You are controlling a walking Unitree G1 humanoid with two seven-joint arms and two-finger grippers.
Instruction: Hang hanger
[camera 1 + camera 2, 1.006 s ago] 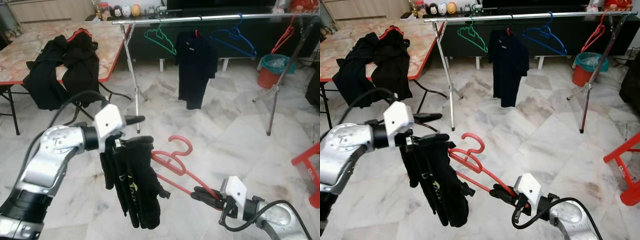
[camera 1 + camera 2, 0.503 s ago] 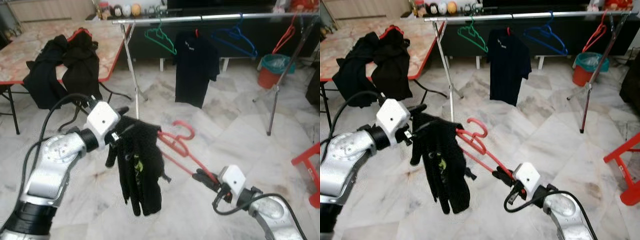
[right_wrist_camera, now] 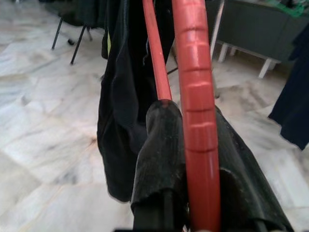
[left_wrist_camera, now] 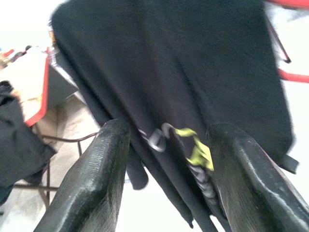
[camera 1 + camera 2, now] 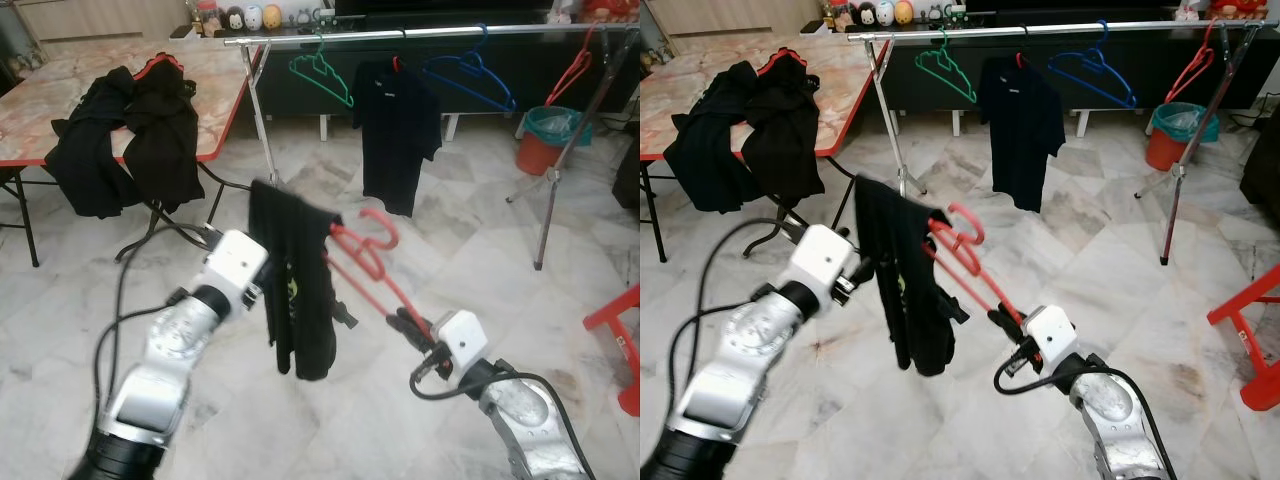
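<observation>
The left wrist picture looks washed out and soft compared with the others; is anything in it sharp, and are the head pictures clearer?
Left wrist view: background blown out to white, black garment soft, the near black fingers fairly crisp. Left eye view: evenly lit and sharp, down to the silver clothes rail and glossy marble floor. Right wrist view: red plastic hanger close and slightly blurred.

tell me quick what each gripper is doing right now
Left gripper: open, its fingers in front of the black garment.
Right gripper: shut on the red hanger.
</observation>
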